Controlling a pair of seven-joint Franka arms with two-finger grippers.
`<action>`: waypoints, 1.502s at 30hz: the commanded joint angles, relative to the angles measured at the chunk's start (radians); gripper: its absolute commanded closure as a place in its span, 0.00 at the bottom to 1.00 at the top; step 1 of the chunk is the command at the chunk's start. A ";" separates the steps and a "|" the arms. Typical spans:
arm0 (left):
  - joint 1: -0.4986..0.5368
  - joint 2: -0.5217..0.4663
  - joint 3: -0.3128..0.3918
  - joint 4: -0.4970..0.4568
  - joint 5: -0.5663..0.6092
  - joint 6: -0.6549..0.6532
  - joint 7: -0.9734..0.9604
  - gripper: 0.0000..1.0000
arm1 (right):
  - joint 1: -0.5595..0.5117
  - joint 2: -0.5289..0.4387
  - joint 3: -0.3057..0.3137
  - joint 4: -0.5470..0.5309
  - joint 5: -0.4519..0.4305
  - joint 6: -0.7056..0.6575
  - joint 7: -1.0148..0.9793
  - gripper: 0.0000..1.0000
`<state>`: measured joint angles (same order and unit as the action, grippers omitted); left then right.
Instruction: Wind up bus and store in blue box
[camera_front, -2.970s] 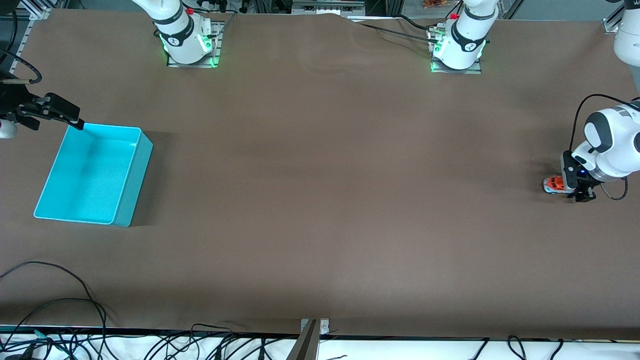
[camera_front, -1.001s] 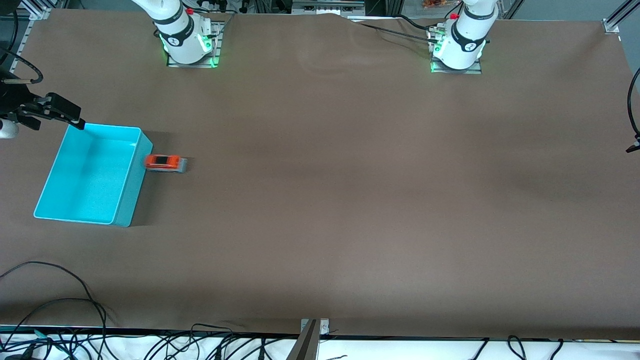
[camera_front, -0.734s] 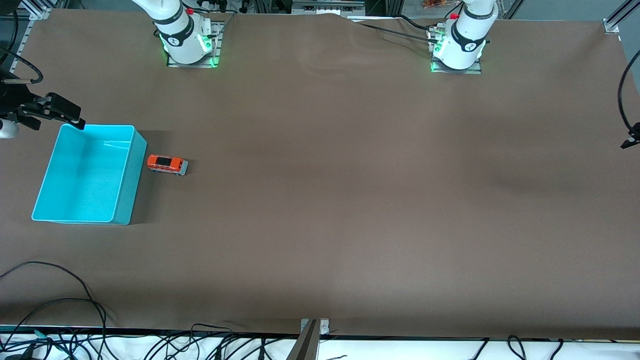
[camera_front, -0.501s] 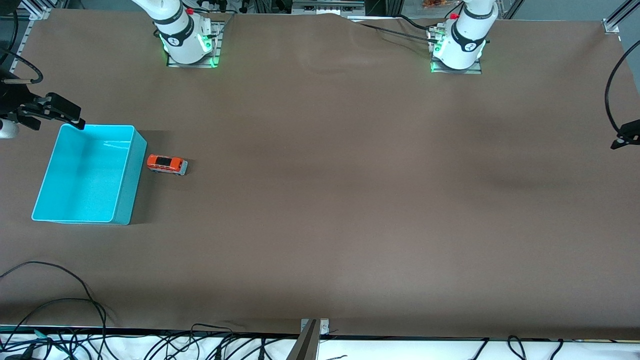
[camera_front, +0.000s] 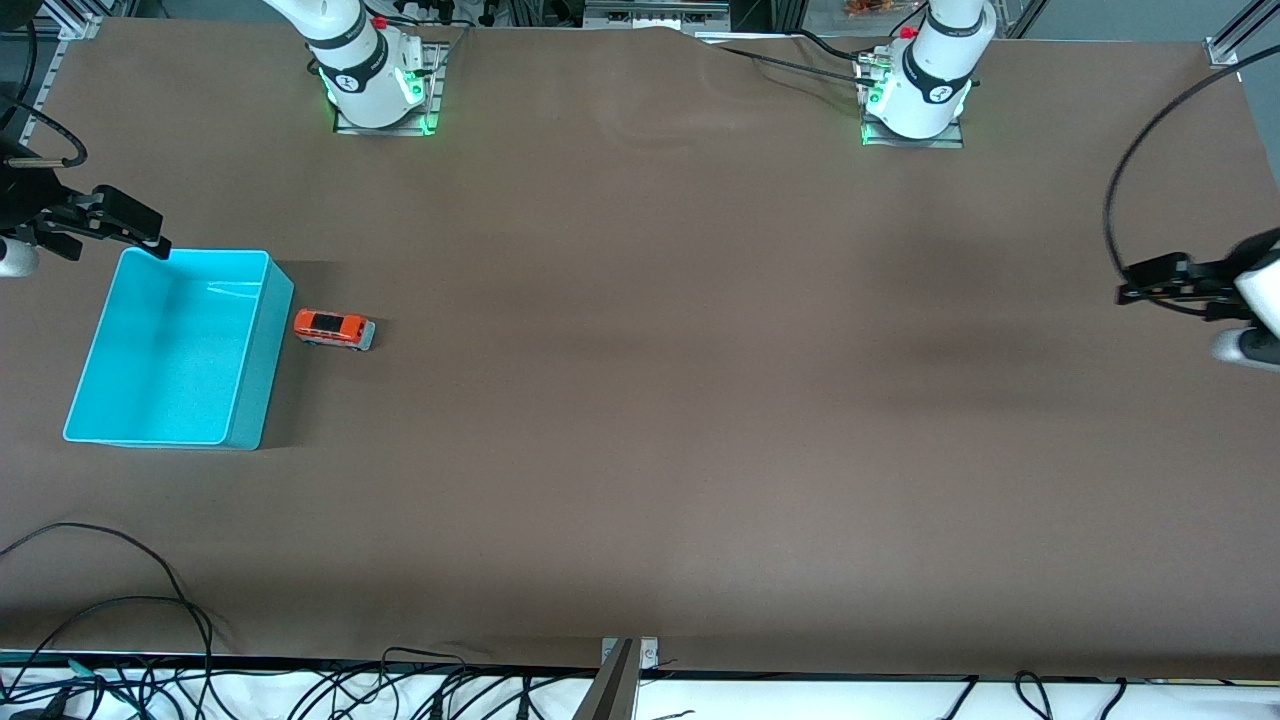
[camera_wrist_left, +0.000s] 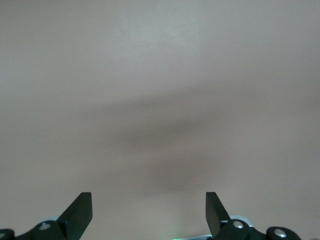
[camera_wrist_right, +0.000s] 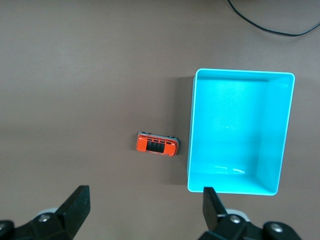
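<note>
surface (camera_front: 640, 400): was brown and flat
on it: the bus (camera_front: 334, 328) sat just beside the blue box (camera_front: 250, 400)

A robotics lab bench set up for two-arm manipulation trials

Two white robot arms are bolted by their bases (camera_front: 380, 95) (camera_front: 912, 100) to metal plates along one edge of a wide table (camera_front: 660, 400) covered in plain brown matting, each base ringed with green status light. Aluminium framing (camera_front: 655, 14) and bundled cables (camera_front: 100, 620) run around the table's edges, and loose black leads trail over a white floor or shelf nearest the front camera, though that strip is too cluttered to read with certainty. The only goods on the mat are a toy bus (camera_front: 334, 328) and a blue box (camera_front: 175, 345), which looks like test props and not household or shop stock.
</note>
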<state>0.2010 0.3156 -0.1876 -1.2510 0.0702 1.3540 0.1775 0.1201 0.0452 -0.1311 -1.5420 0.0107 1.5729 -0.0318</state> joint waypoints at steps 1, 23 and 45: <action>-0.022 -0.007 0.010 0.015 -0.026 -0.039 -0.101 0.00 | 0.019 0.007 0.004 0.025 0.014 -0.022 0.012 0.00; -0.018 -0.289 0.054 -0.367 -0.060 0.247 -0.107 0.00 | 0.035 -0.001 -0.005 0.022 0.015 -0.062 -0.020 0.00; -0.215 -0.354 0.209 -0.443 -0.059 0.261 -0.204 0.00 | 0.029 0.007 -0.001 -0.285 0.041 0.234 -0.003 0.00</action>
<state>-0.0065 -0.0322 0.0050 -1.6905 0.0335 1.6115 -0.0146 0.1485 0.0969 -0.1384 -1.6601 0.0342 1.6820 -0.0372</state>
